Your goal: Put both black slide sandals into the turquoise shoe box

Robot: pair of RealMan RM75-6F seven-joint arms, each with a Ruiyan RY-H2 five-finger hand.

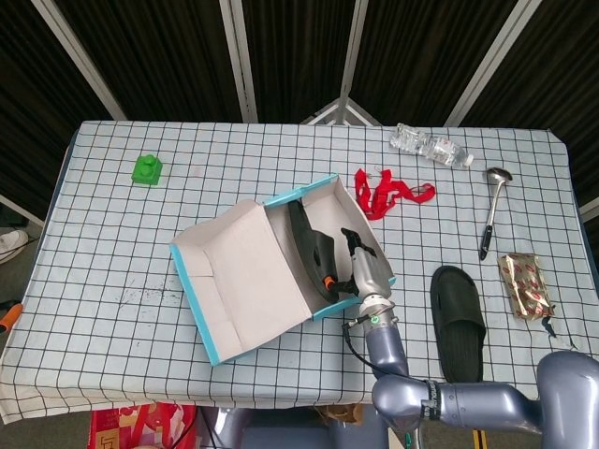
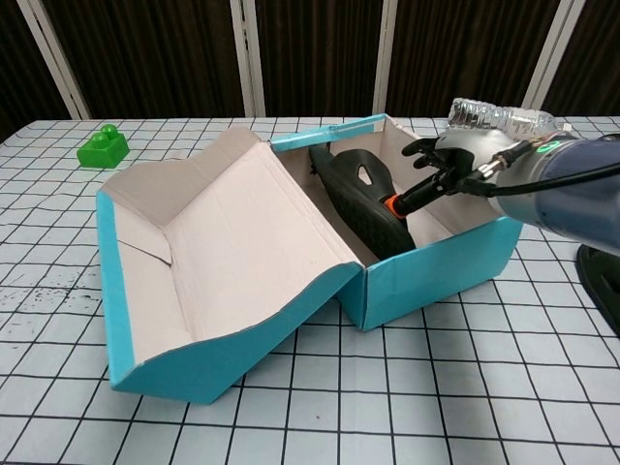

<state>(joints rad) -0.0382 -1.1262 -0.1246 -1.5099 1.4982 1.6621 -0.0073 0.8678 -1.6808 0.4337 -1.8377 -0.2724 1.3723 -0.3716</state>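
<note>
My right hand (image 2: 441,172) is inside the turquoise shoe box (image 1: 323,309), fingers spread, holding nothing that I can see, fingertips near one black sandal (image 2: 356,199) that leans tilted in the box. The second black sandal (image 1: 457,321) lies flat on the worktop (image 1: 112,243), right of the box and apart from it. Box lid (image 2: 223,242) is folded open. My left hand just shows at the left edge of the head view.

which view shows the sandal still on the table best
The head view: the whole black slide sandal lies flat on the checked tablecloth, right of the turquoise shoe box, fully visible from above. The chest view catches only a dark sliver of it at the right edge.
</note>
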